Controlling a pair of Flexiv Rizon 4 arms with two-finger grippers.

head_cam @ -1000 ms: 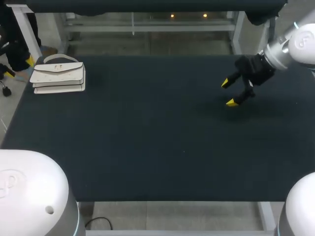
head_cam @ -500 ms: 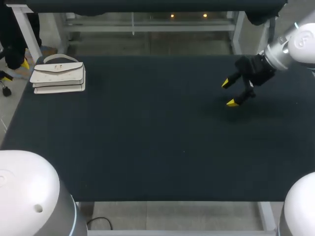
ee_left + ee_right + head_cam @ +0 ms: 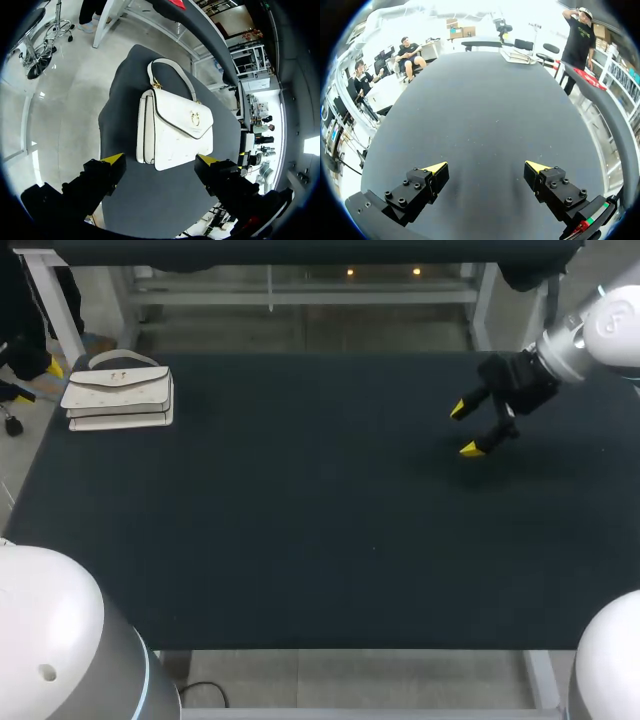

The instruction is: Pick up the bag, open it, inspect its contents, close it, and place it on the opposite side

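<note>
My left tool point(image 3: 159, 160) hangs released, the cream, stiff-looking leather flap handbag point(image 3: 175, 130) lying just ahead of its fingers on the dark worktop point(image 3: 150, 202), probably light, best lifted by its arched handle point(image 3: 161, 59); my right tool point(image 3: 464, 428), also released, sits well apart.

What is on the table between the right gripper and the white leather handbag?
Nothing: in the head view only bare dark table surface lies between the right gripper and the white leather handbag.
</note>
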